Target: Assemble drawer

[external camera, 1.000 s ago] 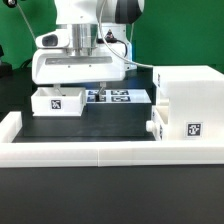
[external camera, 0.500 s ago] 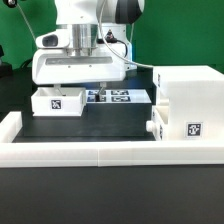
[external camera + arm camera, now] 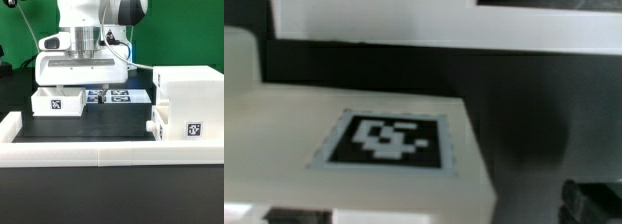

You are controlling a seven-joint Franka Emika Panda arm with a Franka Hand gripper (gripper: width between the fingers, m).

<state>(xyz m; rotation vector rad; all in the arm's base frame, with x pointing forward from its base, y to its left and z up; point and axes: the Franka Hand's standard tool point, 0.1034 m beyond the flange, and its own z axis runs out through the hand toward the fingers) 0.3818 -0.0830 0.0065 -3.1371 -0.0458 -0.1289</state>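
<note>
the landmark here is the tall white boxy plastic casing (image 3: 190, 108) of the drawer, standing at the exterior view's right with a square black-and-white tag on its front face. against its lower side on the exterior view's left sits a small white tray with a round knob (image 3: 154, 128), touching or nearly touching the casing. the second small white plastic tray (image 3: 57, 102), also tagged, lies well apart from the casing toward the exterior view's left, on the black table (image 3: 100, 125). between that tray and the casing lies the flat white marker board (image 3: 115, 97). a long low white rail (image 3: 90, 152) runs in front of the casing.

the arm's white two-finger gripper (image 3: 82, 88) is down low just beside the far tray, well apart from the casing. the wrist view shows that tray's tagged white face (image 3: 367, 140) close under the camera, but the fingers are hidden in both views, so i cannot tell whether the pincer is spread or closed.

judging from this, the step in hand is the approach to pick up the far tray. the next move calls for fingers astride the tray walls, a firm squeeze, then carrying it toward the casing's opening without tilting.
</note>
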